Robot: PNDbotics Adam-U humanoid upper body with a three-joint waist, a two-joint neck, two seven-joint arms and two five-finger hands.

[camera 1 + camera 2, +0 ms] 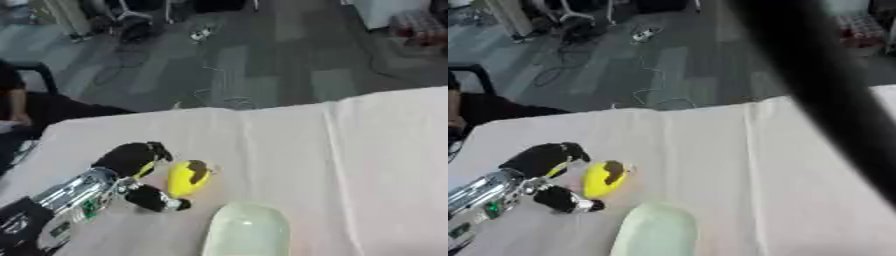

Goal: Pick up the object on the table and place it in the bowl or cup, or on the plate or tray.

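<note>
A yellow, rounded object [185,180] with a dark patch near its top lies on the pale pink tablecloth at the lower left. My left hand [131,159] comes in from the lower left corner and sits right beside it. The black fingers arch above the object's left end and the thumb [159,199] reaches below it. The hand stands open, with the object in the gap between them, and no grip on it shows. A pale green dish [248,232] stands at the bottom edge, just right of the hand. My right hand shows in neither view.
The table [350,150] is covered with a pink cloth that has a fold line down its right part. Its far edge runs across the middle. A dark blurred band [824,85] crosses the right eye view from the top to the right edge. A person sits beyond the left corner.
</note>
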